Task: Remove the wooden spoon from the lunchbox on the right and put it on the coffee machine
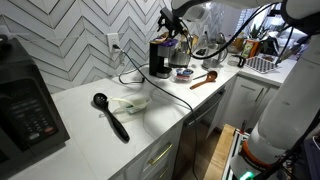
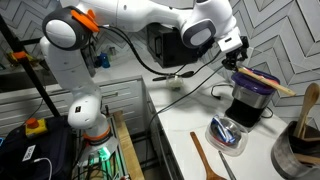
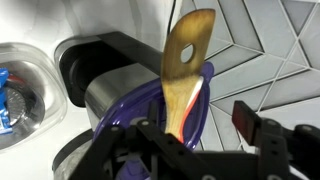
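Wrist view tells us we are at the placing step. On the bench (image 2: 185, 125), the coffee machine (image 3: 120, 85) stands just beside the lunchbox (image 2: 228, 135). The spoon (image 3: 186, 70) is out of the lunchbox, over the machine's purple top. The fingers (image 3: 262, 135) no longer clamp it. The next move, we judge, calls for lifting away.

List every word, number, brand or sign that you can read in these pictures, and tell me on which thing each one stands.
No text can be read in any view.
black keypad appliance: its buttons carry pale marks, too small and blurred to read.
coffee machine: no label or brand shows in any view.
wooden spoon: bare wood, no mark.
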Controlling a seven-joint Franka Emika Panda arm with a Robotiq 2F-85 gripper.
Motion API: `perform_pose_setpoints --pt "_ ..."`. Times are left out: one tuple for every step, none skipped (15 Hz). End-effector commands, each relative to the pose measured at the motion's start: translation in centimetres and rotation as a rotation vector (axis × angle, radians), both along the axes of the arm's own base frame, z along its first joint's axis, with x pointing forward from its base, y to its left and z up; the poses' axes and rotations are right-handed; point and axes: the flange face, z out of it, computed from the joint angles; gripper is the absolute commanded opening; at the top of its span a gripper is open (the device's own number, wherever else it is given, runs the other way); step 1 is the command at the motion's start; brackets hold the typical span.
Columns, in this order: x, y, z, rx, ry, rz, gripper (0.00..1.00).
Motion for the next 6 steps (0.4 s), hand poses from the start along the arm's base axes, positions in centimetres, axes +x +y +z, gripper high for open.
perform_pose_setpoints --pt "-2.3 -0.2 2.9 0.025 -0.03 0.002 1.0" --pt "-2.9 -0.4 3.7 0.029 -0.048 0.001 1.0" --pt "-3.5 -0.4 4.6 0.033 -0.062 0.008 1.0" --pt "-4.3 -0.2 5.2 0.039 -0.073 0.041 1.0" --pt "-5.1 0.2 5.4 0.01 -0.089 0.107 1.0" --pt "-5.7 0.5 5.6 -0.013 -0.099 0.159 1.0"
